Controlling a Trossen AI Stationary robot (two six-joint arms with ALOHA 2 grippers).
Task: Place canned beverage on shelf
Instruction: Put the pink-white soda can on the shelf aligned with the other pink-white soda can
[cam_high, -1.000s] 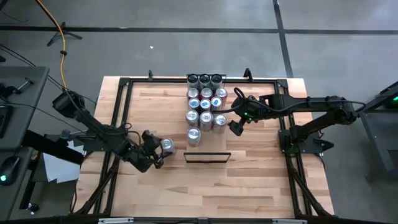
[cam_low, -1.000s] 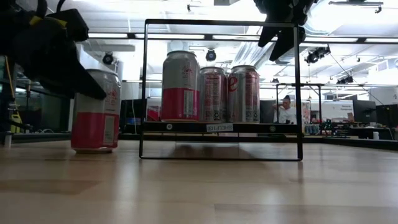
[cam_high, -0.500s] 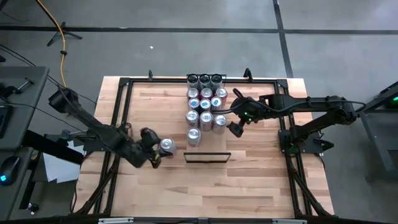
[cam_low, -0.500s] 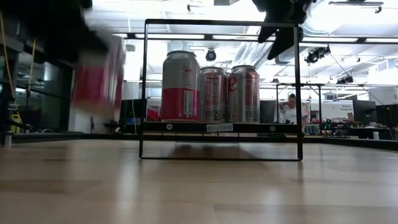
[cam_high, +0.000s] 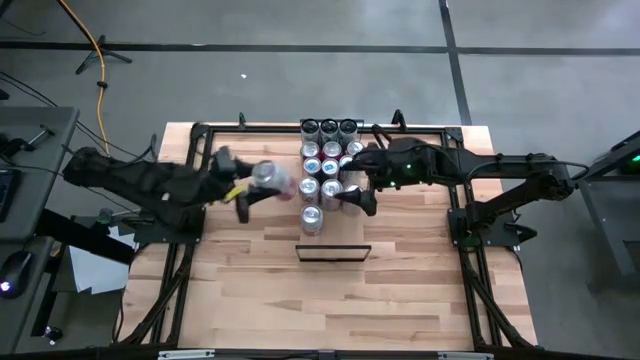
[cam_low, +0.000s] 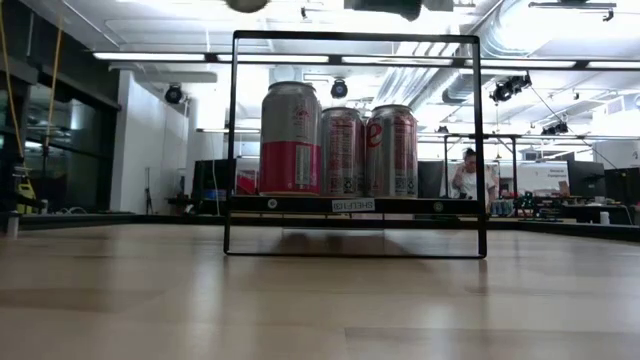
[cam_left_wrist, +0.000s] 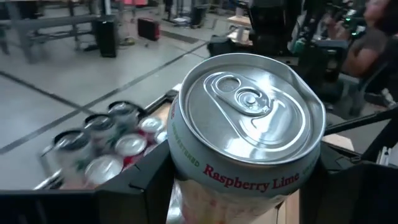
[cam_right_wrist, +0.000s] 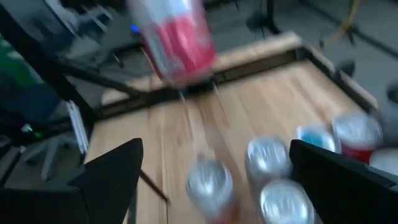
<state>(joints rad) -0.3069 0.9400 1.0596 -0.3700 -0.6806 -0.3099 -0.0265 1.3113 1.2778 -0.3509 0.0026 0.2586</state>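
1. The tabletop (cam_high: 400, 290) is bordered by a black rail frame (cam_high: 190, 200); from 3 to 9 o'clock through 6 the wood lies bare except for a small black wire frame (cam_high: 334, 253) at the middle.
2. The shelf (cam_high: 330, 190) runs from that frame toward 12 o'clock, packed with standing cans (cam_high: 330, 165) in rows of three; one single can (cam_high: 312, 218) stands at the 6 o'clock end.
3. In the low view three cans (cam_low: 342, 150) show inside the wire frame (cam_low: 232, 140), with open tabletop on both sides.
4. The left arm reaches in from 9 o'clock, stretched nearly level; the left claw (cam_high: 262, 183) is clenched on a raspberry-lime can (cam_high: 268, 175), lifted off the wood just beside the shelf's 9 o'clock edge.
5. The left wrist view shows the can's (cam_left_wrist: 249, 130) top and pull tab, upright between the dark fingers (cam_left_wrist: 140, 183).
6. The right arm comes from 3 o'clock; the right claw (cam_high: 352, 195) hangs over the shelf's 3 o'clock side, fingers (cam_right_wrist: 112, 174) spread wide, grasping nothing.
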